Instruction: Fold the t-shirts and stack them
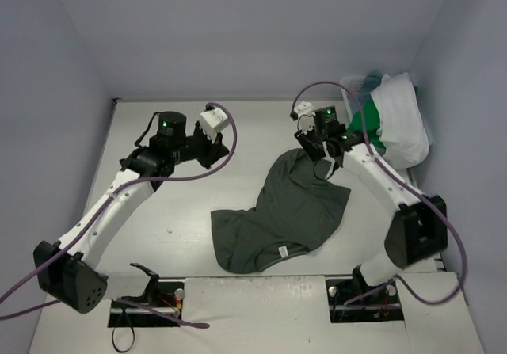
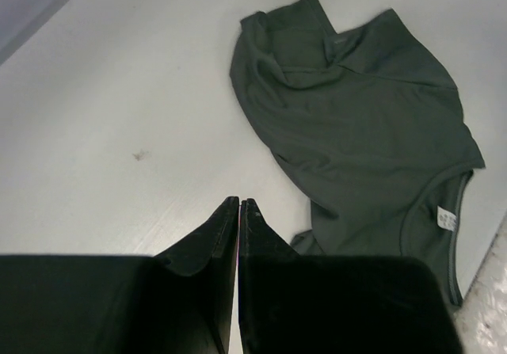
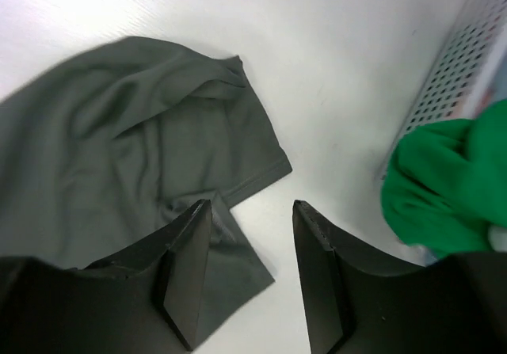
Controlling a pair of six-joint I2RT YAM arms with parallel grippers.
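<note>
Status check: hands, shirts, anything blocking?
Left hand shut, empty. Right hand open at edge of dark grey-green t-shirt, gripping nothing. Shirt rumpled, unfolded. Basket at far right holds white t-shirt, bright green t-shirt; nothing blocking.

One high view and two wrist views.
The top camera looks steeply down on the whole table (image 1: 253, 140) from its near edge. Both wrist cameras sit well above the tabletop. All three show the dark grey-green shirt (image 1: 277, 211): lower centre from above, right side in the left wrist view, left side in the right wrist view.
</note>
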